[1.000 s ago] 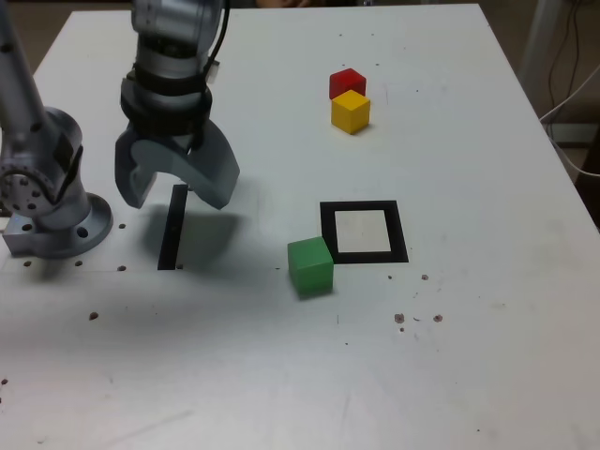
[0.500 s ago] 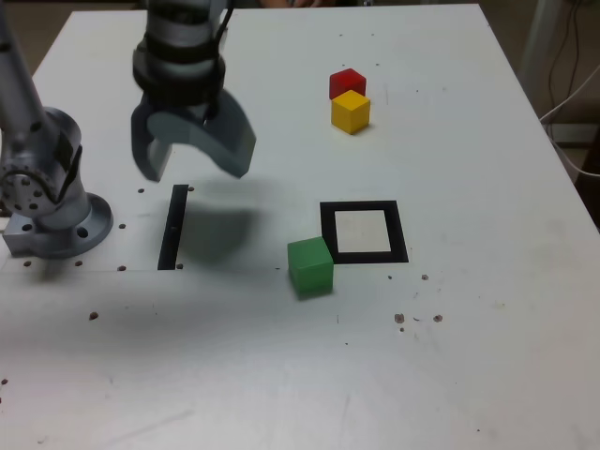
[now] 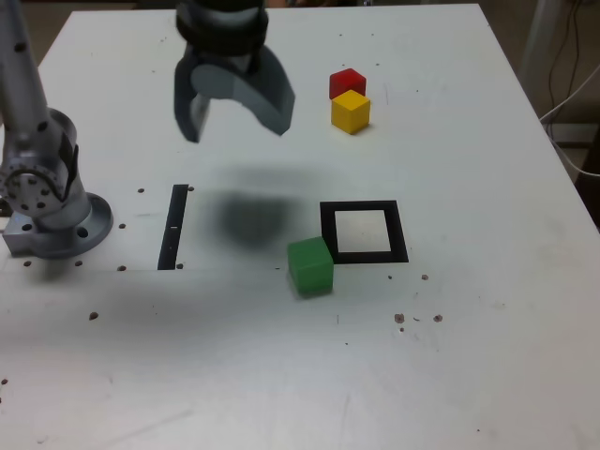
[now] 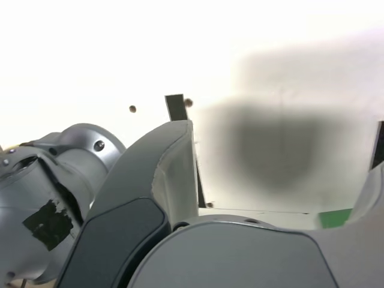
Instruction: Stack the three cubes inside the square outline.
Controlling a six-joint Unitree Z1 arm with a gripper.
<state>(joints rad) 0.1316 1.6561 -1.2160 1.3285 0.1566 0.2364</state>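
Exterior view: claw [image 3: 234,108] spread wide and empty, raised above the surface [image 3: 469,356]. Step: approach. Next, descend over green cube [image 3: 310,266], left of the square outline [image 3: 363,232].

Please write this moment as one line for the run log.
gripper: open, empty, above table | green cube: beside square outline | red cube, yellow cube: unstacked

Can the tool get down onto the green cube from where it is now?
Probably yes: the tool hangs open and empty above the table, and the green cube sits uncovered beside the square outline.
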